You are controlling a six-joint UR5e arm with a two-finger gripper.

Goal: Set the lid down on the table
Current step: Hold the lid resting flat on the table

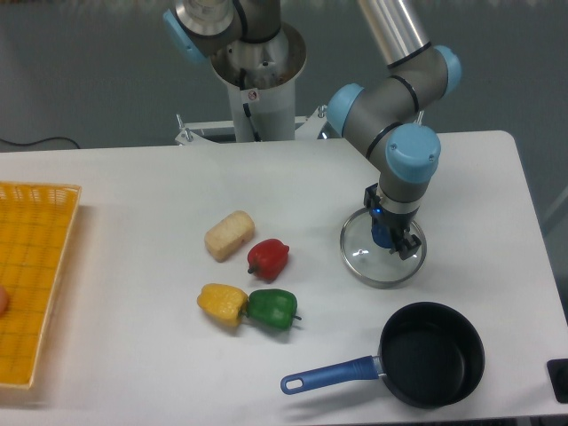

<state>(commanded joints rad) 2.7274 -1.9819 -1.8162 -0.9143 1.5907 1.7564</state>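
The lid (362, 257) is a round clear glass disc with a thin metal rim. It lies flat on the white table (133, 355), right of centre and just behind the pan. My gripper (390, 238) points straight down over the lid's middle. Its fingers (407, 246) sit close on either side of the small blue centre knob (382, 232) and appear shut on it. The arm hides part of the lid's far rim.
A black saucepan (433, 353) with a blue handle (328, 373) stands in front of the lid. A bread piece (229, 235) and red (268, 257), yellow (222, 303) and green (272, 308) peppers lie mid-table. A yellow-orange mesh tray (31, 284) sits at the left edge.
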